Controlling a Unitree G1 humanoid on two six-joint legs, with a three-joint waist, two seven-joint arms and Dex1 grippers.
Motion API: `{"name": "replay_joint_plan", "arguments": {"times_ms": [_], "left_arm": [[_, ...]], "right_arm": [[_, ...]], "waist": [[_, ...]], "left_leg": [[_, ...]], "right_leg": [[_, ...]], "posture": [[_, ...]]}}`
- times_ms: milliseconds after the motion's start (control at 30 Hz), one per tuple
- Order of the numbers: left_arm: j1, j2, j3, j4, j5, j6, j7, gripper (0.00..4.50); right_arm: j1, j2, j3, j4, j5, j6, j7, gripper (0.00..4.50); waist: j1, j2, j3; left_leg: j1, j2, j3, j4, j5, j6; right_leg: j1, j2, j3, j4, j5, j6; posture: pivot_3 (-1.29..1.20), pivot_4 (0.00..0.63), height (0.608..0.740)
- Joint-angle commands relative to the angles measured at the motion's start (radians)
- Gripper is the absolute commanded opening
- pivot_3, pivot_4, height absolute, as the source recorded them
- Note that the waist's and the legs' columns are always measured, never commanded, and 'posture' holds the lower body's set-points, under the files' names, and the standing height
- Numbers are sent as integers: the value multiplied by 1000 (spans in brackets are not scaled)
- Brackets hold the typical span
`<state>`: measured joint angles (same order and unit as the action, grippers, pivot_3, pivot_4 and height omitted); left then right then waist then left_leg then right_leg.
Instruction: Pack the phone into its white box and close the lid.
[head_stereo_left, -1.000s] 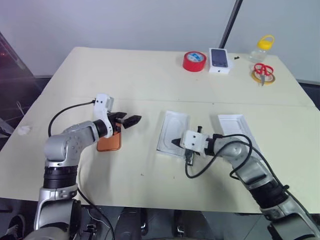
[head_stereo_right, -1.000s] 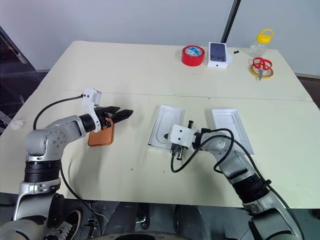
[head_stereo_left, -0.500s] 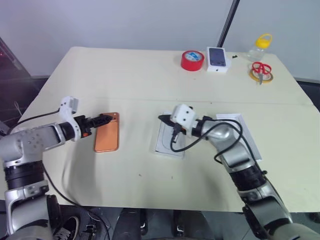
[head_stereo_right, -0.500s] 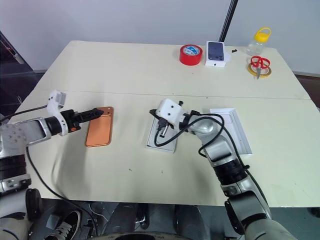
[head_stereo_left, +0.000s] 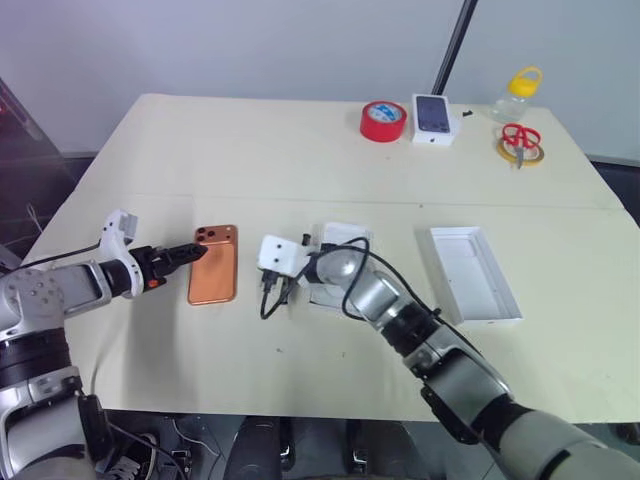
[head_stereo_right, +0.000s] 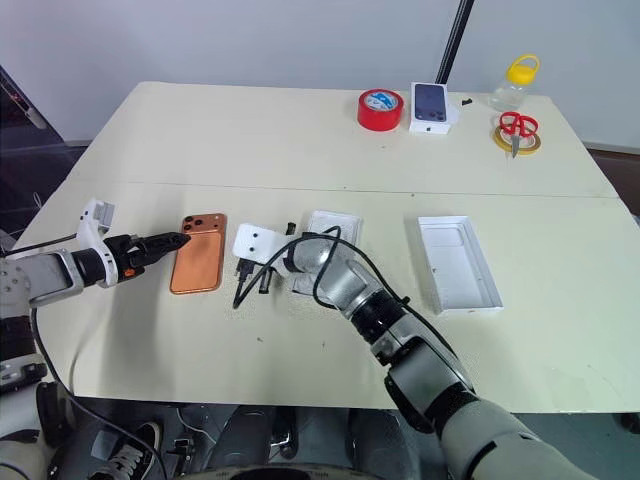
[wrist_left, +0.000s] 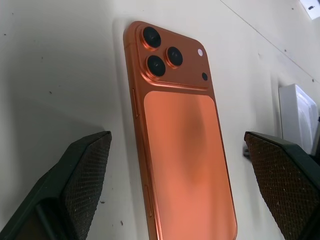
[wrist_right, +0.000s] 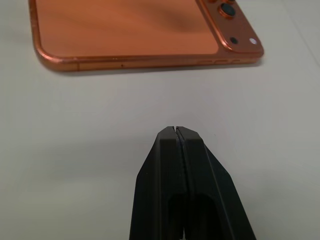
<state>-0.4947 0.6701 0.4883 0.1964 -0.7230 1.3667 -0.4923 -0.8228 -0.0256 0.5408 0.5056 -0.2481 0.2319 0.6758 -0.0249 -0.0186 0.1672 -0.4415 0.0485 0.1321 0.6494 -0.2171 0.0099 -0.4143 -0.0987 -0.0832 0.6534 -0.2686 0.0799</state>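
Since the earlier frames, the right arm had swung across toward the robot's left, carrying the right gripper (wrist_right: 176, 131) from over the white insert to a spot just beside the phone (head_stereo_left: 214, 264), while the left gripper (head_stereo_left: 196, 250) had drawn back off the phone to its outer side. The phone lay flat on the table (head_stereo_left: 250, 150), copper-orange back upward, its three-lens cluster at the far end, untouched by either gripper. In the left wrist view the left gripper's fingers (wrist_left: 75, 185) stood wide apart, one on either side of the phone and clear of it. In the right wrist view the right gripper's fingers (wrist_right: 165, 165) were pressed together with nothing between them, the tip pointing at the phone's long edge and short of it. A thin white insert (head_stereo_left: 345, 236) lay just beyond the right wrist, partly covered by the arm. A white box (head_stereo_left: 474, 274) lay open side up, well apart toward the robot's right. At the far edge of the table stood a red tape roll (head_stereo_left: 385, 121), a small white box printed with a dark phone picture (head_stereo_left: 436, 119), a clear bottle with a yellow cap (head_stereo_left: 521, 94), and red-handled scissors (head_stereo_left: 524, 141) resting on a yellow ring.
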Motion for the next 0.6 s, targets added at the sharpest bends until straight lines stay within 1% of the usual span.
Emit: {"name": "replay_joint_plan", "arguments": {"times_ms": [33, 100, 300, 467, 600], "left_arm": [[19, -21, -62, 8, 7, 39, -5, 4500], [33, -29, -97, -1, 9, 55, -13, 4500], [39, -66, -157, -4, 24, 45, -24, 4500], [14, -137, -179, 5, 23, 65, -19, 4500], [1, -188, -187, -17, 14, 86, -25, 4500]], "right_arm": [[-30, 30, 24, 57, -39, -32, -27, 30], [-34, 39, 16, 77, -39, -14, -23, 30], [-26, 36, 16, 83, -59, -4, -42, 30], [-18, 36, 8, 76, -60, 5, -35, 30], [-16, 31, 7, 69, -62, 1, -31, 30]], "waist": [[-1, 1, -1], [-1, 1, -2], [3, 9, -7], [11, 11, -9], [13, 13, -11]], "left_leg": [[0, 0, 0, 0, 0, 0], [2, 0, 0, -1, 0, -1], [6, -1, 0, -3, 0, -1], [13, -3, 0, -6, 0, -1], [14, -5, 0, -7, -1, 0]], "right_leg": [[0, 0, 0, 0, 0, 0], [1, 0, 0, 0, 0, 0], [3, -2, 0, -1, 0, 0], [7, -4, 1, -4, 0, -1], [8, -6, 2, -4, 0, -1]], "posture": [[0, 150, 733], [0, 150, 733], [0, 150, 733], [0, 150, 733], [0, 150, 733]]}}
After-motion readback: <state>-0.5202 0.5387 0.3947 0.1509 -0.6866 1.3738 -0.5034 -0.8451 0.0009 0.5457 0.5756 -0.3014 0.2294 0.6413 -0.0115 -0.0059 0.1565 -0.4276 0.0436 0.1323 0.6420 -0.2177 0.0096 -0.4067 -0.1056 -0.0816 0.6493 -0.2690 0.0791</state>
